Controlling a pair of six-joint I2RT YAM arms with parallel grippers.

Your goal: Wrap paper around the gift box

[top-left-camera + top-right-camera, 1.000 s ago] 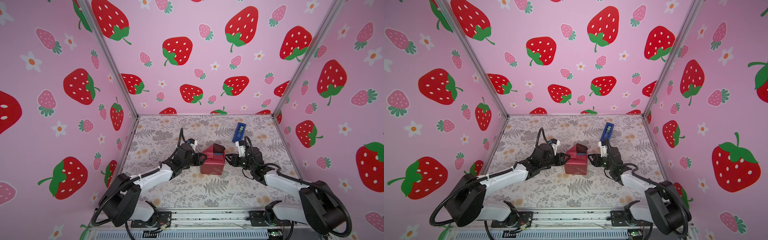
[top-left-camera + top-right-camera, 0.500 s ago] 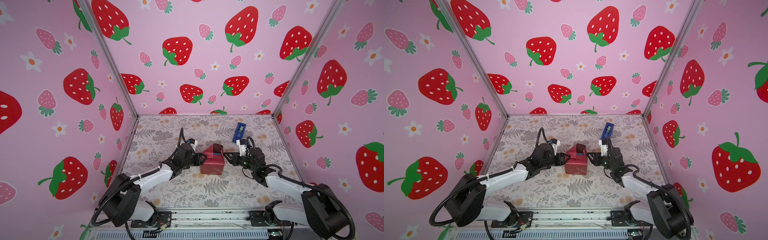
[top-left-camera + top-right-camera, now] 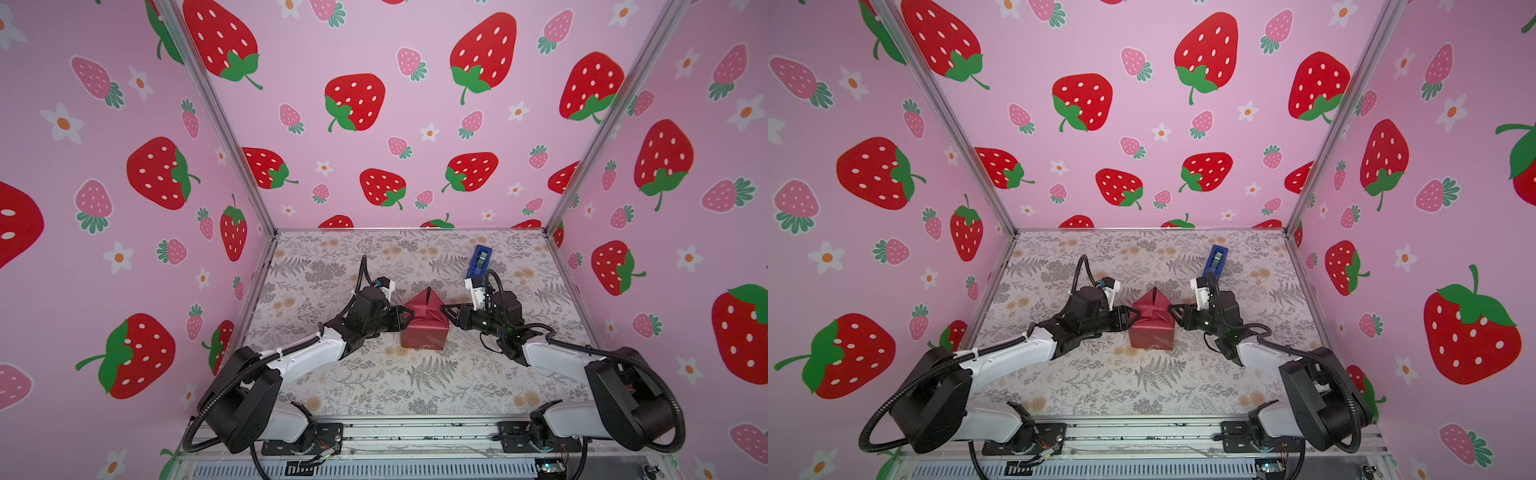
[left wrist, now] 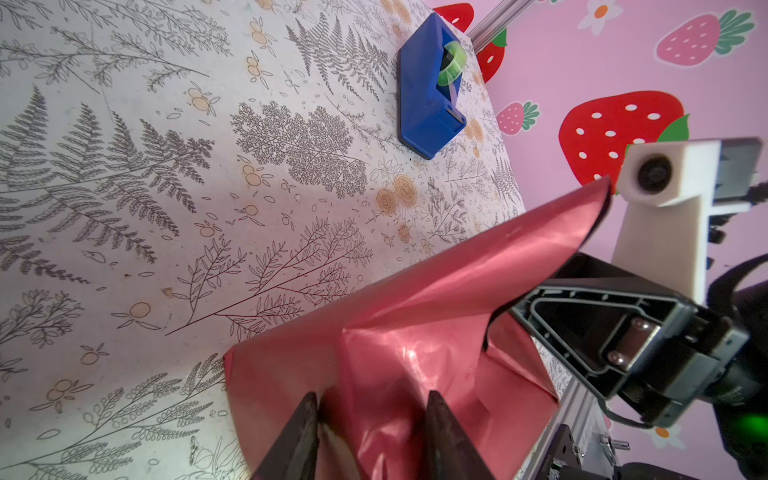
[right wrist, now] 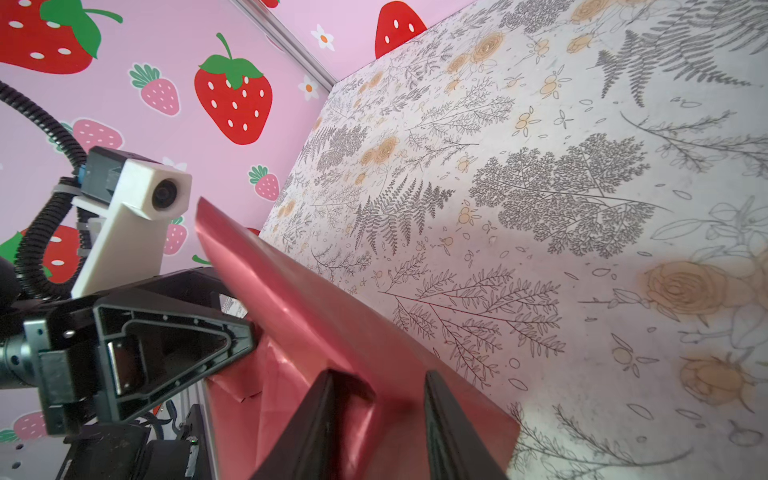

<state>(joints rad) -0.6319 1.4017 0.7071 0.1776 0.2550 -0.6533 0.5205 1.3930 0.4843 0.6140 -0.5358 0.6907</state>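
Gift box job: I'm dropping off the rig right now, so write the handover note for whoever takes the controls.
Left gripper: at the parcel's left side, jaws apart with paper between them; whether it pinches cannot be told.
Right gripper: at the parcel's right side, jaws likewise apart over the paper.
Paper: folded into a box shape mid-table, one flap standing in a peak at the far side. The gift box is hidden, presumably inside.
Tape dispenser: far right, beyond the right gripper.
Done: main wrap.
Left: probably fold the peak down, flatten the side folds, tape.
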